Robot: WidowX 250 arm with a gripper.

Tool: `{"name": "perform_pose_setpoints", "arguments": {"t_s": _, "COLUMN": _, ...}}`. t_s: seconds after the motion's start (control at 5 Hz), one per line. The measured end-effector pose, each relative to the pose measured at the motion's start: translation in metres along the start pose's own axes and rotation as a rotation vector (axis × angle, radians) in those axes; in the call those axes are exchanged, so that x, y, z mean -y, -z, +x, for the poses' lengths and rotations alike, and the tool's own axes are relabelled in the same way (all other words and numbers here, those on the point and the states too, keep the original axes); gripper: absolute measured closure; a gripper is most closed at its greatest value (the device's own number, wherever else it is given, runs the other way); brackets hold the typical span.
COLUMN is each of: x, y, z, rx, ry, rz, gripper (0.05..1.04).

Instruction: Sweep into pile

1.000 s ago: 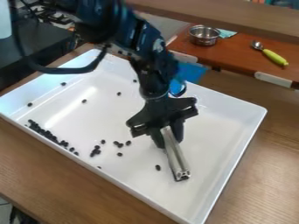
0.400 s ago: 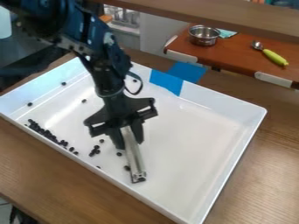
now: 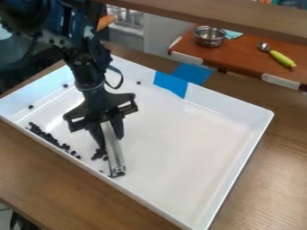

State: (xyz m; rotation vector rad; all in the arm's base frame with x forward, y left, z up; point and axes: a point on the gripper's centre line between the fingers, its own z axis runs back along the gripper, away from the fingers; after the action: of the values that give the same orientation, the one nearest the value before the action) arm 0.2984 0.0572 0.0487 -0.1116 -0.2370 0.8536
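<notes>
Fingers [image 3: 119, 129] pinching the metal bar [image 3: 114, 152] have moved across the tray [image 3: 255, 138], bringing stray black pieces [image 3: 120, 174] nearer the pile [image 3: 46, 135] along its near wall. Consolidation judged partial; outliers [image 3: 64, 85] remain.

There is one end effector [image 3: 110, 140], one bar [image 3: 114, 152], one tray [image 3: 180, 143], one bowl [image 3: 209, 37] and one spoon [image 3: 280, 58]. Blue patches [image 3: 171, 84] number two. Beans [image 3: 41, 132] exceed a dozen, too bunched for an exact count; three lie well apart.
</notes>
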Motion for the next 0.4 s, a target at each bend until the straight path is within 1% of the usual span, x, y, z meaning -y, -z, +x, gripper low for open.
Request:
{"name": "perform_pose_setpoints", "arguments": {"t_s": 0.2, "x": -0.0144, "y": 0.0017, "z": 0.0116, "rx": 0.052, "ry": 0.024, "rz": 0.027, "gripper": 0.718}}
{"name": "perform_pose_setpoints", "arguments": {"t_s": 0.4, "x": -0.0197, "y": -0.0006, "z": 0.0086, "rx": 0.041, "ry": 0.016, "rz": 0.022, "gripper": 0.718}}
